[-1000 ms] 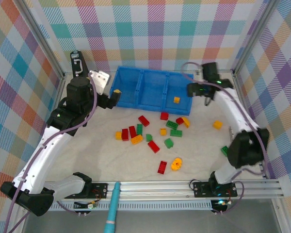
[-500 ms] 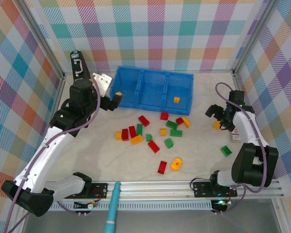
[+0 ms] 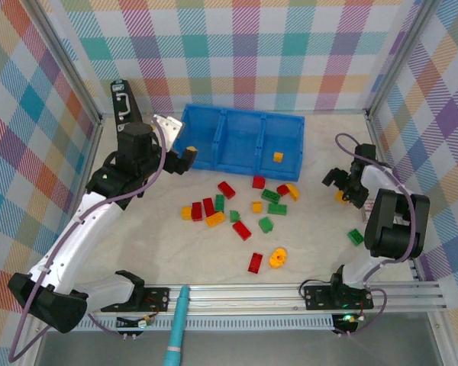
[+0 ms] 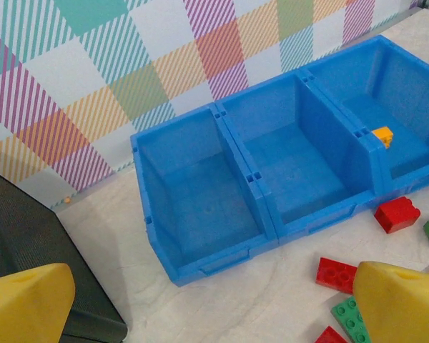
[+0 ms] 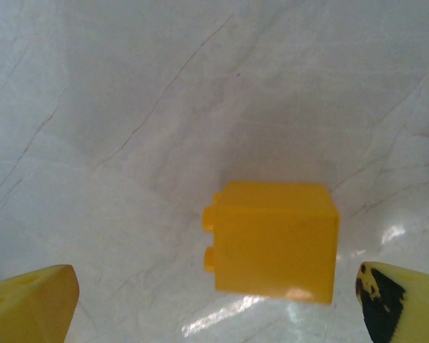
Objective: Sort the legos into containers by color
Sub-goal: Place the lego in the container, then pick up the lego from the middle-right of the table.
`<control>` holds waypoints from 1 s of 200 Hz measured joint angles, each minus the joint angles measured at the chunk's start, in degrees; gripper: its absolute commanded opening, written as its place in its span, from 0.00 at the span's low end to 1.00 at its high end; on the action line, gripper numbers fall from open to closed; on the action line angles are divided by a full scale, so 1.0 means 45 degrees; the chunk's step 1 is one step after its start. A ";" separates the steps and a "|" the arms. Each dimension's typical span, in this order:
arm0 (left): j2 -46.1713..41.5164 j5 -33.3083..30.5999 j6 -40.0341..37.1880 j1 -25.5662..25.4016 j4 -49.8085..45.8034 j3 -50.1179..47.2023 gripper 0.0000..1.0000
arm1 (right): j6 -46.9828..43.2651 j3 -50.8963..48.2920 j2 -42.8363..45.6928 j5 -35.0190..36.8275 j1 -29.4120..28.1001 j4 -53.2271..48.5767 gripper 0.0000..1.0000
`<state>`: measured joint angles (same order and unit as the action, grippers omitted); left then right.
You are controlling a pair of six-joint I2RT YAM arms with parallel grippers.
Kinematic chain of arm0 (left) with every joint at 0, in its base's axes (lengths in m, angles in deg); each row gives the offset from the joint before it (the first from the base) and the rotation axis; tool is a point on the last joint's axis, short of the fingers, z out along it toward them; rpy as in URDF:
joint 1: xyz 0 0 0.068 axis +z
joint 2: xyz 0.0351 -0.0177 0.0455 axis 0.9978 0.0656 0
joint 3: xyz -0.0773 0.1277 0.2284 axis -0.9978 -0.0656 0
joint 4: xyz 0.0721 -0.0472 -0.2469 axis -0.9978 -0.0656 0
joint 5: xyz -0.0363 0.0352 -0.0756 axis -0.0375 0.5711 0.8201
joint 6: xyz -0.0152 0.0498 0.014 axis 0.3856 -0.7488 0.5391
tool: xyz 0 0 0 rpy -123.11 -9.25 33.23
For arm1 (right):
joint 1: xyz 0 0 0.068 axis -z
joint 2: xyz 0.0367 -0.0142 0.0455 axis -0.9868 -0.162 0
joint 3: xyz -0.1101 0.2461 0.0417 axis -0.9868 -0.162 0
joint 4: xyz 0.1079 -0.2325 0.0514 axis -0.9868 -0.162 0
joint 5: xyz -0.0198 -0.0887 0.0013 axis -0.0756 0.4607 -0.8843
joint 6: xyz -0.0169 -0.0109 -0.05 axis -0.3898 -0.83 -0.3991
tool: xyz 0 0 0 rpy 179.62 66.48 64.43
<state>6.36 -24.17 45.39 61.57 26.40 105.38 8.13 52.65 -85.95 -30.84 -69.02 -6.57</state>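
Observation:
The blue tray point(image 3: 223, 141) point(image 4: 250, 179) stands at the back with three compartments. One yellow-orange brick point(image 3: 278, 157) point(image 4: 382, 135) lies in its right compartment; the other two are bare. Red, green and yellow-orange legos lie scattered in front of it, among them a red brick point(image 3: 227, 189) and the round gear piece point(image 3: 277, 258). My left gripper point(image 3: 185, 158) point(image 4: 214, 304) hangs open by the tray's left front corner, holding nothing. My right gripper point(image 3: 343, 187) point(image 5: 214, 307) is open, low at the far right, with a lone yellow brick point(image 3: 340, 195) point(image 5: 275, 241) lying on its side between its fingers, untouched.
A black case point(image 3: 124, 103) point(image 4: 28, 243) stands left of the tray, close to my left arm. A green brick point(image 3: 356, 236) lies near the right wall. A teal tool point(image 3: 177, 328) rests on the front rail. Plaid walls close in three sides.
My right arm has swung from above the tray's right end out to the right and come down around the lone yellow brick. The left gripper has edged slightly toward the tray.

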 measured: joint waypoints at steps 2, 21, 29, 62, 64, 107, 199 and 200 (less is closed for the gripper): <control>0.0005 -0.0010 0.0000 0.0000 0.0000 0.0000 1.00 | -0.0010 0.0029 -0.0078 0.0044 0.0005 0.0010 0.98; 0.0010 -0.0185 0.0000 0.0000 0.0034 0.0000 1.00 | -0.0083 0.0262 -0.0476 0.0267 0.0005 0.0015 0.88; 0.0010 -0.0238 0.0000 0.0000 0.0044 0.0000 1.00 | -0.0102 0.0374 -0.0656 0.0340 0.0005 0.0010 0.83; 0.0029 -0.0253 0.0000 0.0000 0.0044 0.0000 1.00 | -0.0185 0.0534 -0.1112 0.0447 0.0005 0.0073 0.62; 0.0034 -0.0253 0.0005 0.0000 0.0044 0.0000 1.00 | -0.0146 0.0529 -0.1112 0.0442 0.0005 0.0073 0.62; 0.0126 -0.0573 0.0000 0.0000 0.0044 0.0000 1.00 | -0.0359 0.0461 -0.1107 0.0466 0.0015 0.0359 0.45; 0.0233 -0.0665 0.0010 0.0024 0.0136 -0.0015 1.00 | -0.1331 0.2127 0.0403 0.0029 -0.0495 -0.0486 0.40; 0.0233 -0.0665 0.0010 0.0024 0.0136 -0.0015 1.00 | -0.1345 0.2191 0.0423 0.0024 -0.0520 -0.0500 0.40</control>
<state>7.41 -27.17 45.43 61.68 27.01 105.32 2.07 62.51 -84.05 -30.73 -71.36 -8.82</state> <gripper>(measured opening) 0.999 0.399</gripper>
